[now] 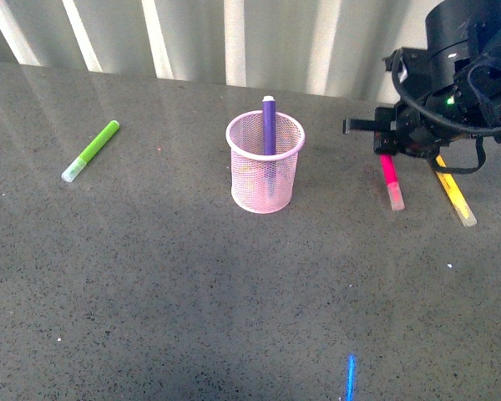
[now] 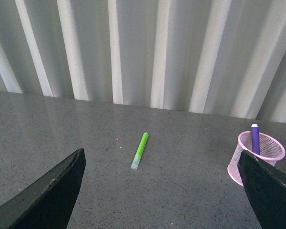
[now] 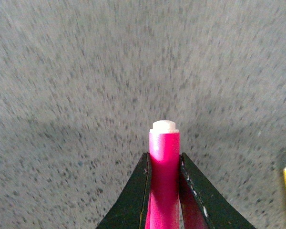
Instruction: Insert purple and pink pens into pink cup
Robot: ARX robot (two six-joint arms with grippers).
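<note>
On the surface point(image 1: 192, 301) ahead of me, a pen cup point(image 1: 238, 180) stands near the middle, with a first marker point(image 1: 269, 125) upright inside it. Well to the cup's left, a second marker point(image 1: 91, 151) lies flat. To the cup's right, my right hand point(image 3: 165, 162) closes on the far end of a third marker point(image 1: 392, 182). A fourth marker point(image 1: 456, 199) lies just right of it.

pink pen point(image 1: 392, 180) top — behind right claw point(image 1: 389, 149)
</note>
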